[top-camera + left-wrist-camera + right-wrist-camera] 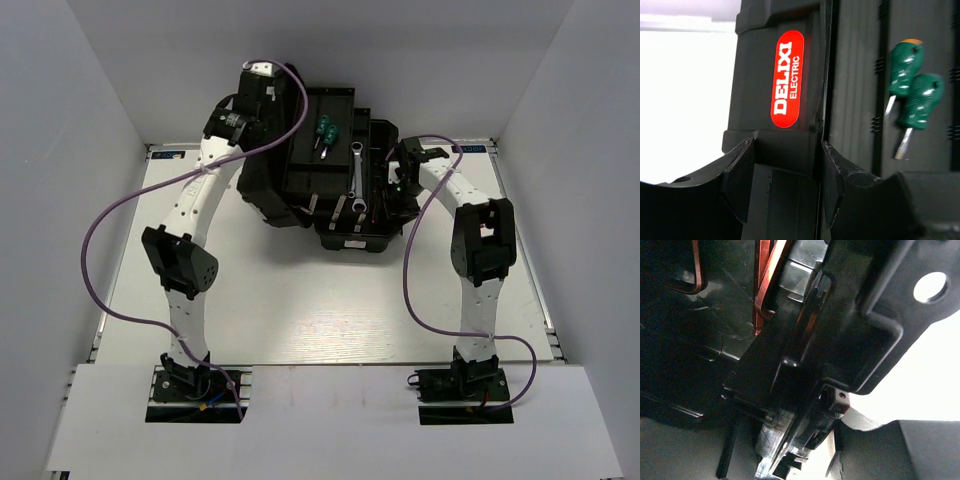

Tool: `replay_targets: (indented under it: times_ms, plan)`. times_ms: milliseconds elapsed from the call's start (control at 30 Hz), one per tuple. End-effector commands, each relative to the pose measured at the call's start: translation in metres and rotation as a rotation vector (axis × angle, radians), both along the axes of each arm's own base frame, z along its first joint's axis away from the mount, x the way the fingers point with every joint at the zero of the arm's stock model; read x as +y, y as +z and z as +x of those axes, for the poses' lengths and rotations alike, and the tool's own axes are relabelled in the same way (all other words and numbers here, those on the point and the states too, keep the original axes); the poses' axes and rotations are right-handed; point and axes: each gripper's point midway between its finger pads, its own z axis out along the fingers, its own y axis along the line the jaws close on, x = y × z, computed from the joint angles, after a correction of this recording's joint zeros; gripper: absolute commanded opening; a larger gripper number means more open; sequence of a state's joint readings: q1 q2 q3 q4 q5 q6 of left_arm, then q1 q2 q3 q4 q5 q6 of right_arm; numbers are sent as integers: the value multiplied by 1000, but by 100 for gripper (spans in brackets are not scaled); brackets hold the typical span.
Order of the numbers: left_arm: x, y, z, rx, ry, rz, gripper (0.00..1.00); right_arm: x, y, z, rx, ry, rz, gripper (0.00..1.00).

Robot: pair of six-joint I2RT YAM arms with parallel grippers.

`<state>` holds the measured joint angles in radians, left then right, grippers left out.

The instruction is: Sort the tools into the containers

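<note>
The black toolbox (350,238) stands open at the back centre of the table. Two green-handled screwdrivers (325,128) and a silver wrench (356,175) lie on its ribbed black tray. In the left wrist view the screwdrivers (912,92) lie right of the handle with the red label (787,77). My left gripper (787,165) straddles that handle, a finger tight against each side. My right gripper (790,450) is at the box's right side (400,168), closed on its black edge piece (840,340). Reddish-brown hex keys (697,265) lie inside the box beyond it.
The white table (320,310) is walled in by pale panels at the left, right and back. Purple cables (110,220) loop beside both arms. The box sits skewed, its open lid part (265,190) towards the left arm.
</note>
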<state>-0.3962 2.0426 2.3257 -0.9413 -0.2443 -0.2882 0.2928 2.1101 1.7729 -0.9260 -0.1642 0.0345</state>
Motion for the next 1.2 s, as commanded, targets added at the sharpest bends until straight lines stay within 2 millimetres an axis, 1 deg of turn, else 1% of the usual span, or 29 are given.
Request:
replay_targets:
  times_ms: [0, 67, 100, 167, 200, 233, 267, 300, 333, 367, 400, 433, 467, 500, 533, 600, 633, 700, 767, 800, 833, 900, 933, 967, 1033, 1067, 1100, 1133, 1167]
  plan:
    - [-229, 57, -89, 28, -588, -570, 0, 113, 66, -25, -162, 348, 294, 0]
    - [-240, 43, -92, 53, -594, -558, 0, 113, 64, -25, -156, 347, 292, 0]
    - [-247, 46, -98, 45, -605, -558, 0, 114, 64, -26, -156, 348, 293, 0]
    - [-258, 38, -102, 67, -614, -561, 0, 113, 64, -26, -152, 343, 292, 0]
    - [-259, 40, -102, 59, -616, -565, 0, 111, 63, -26, -150, 339, 292, 0]
    - [-264, 40, -108, 62, -630, -565, 0, 112, 62, -26, -149, 340, 292, 0]
    - [-271, 34, -112, 81, -635, -569, 0, 112, 62, -26, -148, 337, 292, 0]
    - [-271, 34, -112, 82, -635, -569, 0, 113, 62, -27, -146, 338, 295, 0]
    - [-277, 29, -116, 93, -643, -565, 1, 112, 62, -27, -146, 337, 292, 0]
    - [-277, 29, -116, 93, -643, -565, 3, 113, 63, -27, -146, 340, 295, 0]
    - [-282, 25, -121, 109, -647, -567, 7, 112, 61, -27, -146, 338, 291, 0]
    - [-284, 20, -123, 121, -656, -568, 8, 111, 58, -27, -135, 332, 290, 0]
    - [-284, 20, -123, 126, -651, -575, 10, 111, 61, -27, -142, 334, 291, 0]
    - [-289, 15, -129, 142, -671, -576, 16, 112, 60, -28, -139, 337, 290, 0]
    - [-290, 6, -128, 164, -660, -576, 18, 111, 60, -27, -139, 330, 289, 0]
    - [-293, -4, -130, 194, -670, -573, 23, 109, 59, -29, -134, 326, 287, 0]
    - [-292, -14, -131, 215, -663, -564, 23, 108, 59, -29, -132, 324, 283, 0]
    - [-294, -21, -131, 227, -668, -563, 24, 103, 57, -30, -129, 315, 275, 0]
    - [-294, -21, -131, 227, -668, -563, 24, 103, 57, -31, -128, 315, 275, 0]
    - [-295, -27, -130, 235, -665, -559, 24, 101, 58, -31, -129, 309, 270, 0]
    - [-296, -15, -129, 205, -679, -565, 24, 100, 55, -32, -122, 309, 267, 0]
    - [-293, -3, -127, 172, -684, -550, 24, 97, 55, -31, -125, 296, 257, 0]
    - [-292, 15, -122, 116, -677, -552, 24, 96, 54, -31, -122, 294, 252, 0]
    - [-286, 35, -125, 74, -685, -553, 24, 91, 53, -29, -125, 278, 245, 0]
    - [-263, 68, -111, -25, -638, -555, 28, 88, 52, -28, -120, 265, 238, 0]
    - [-256, 83, -112, -67, -636, -546, 30, 87, 50, -29, -114, 261, 235, 0]
    - [-235, 109, -109, -128, -606, -560, 32, 84, 48, -28, -109, 257, 234, 0]
    - [-223, 123, -105, -173, -576, -548, 34, 82, 49, -27, -110, 248, 234, 0]
    - [-216, 130, -108, -192, -565, -540, 41, 81, 47, -28, -102, 245, 234, 0]
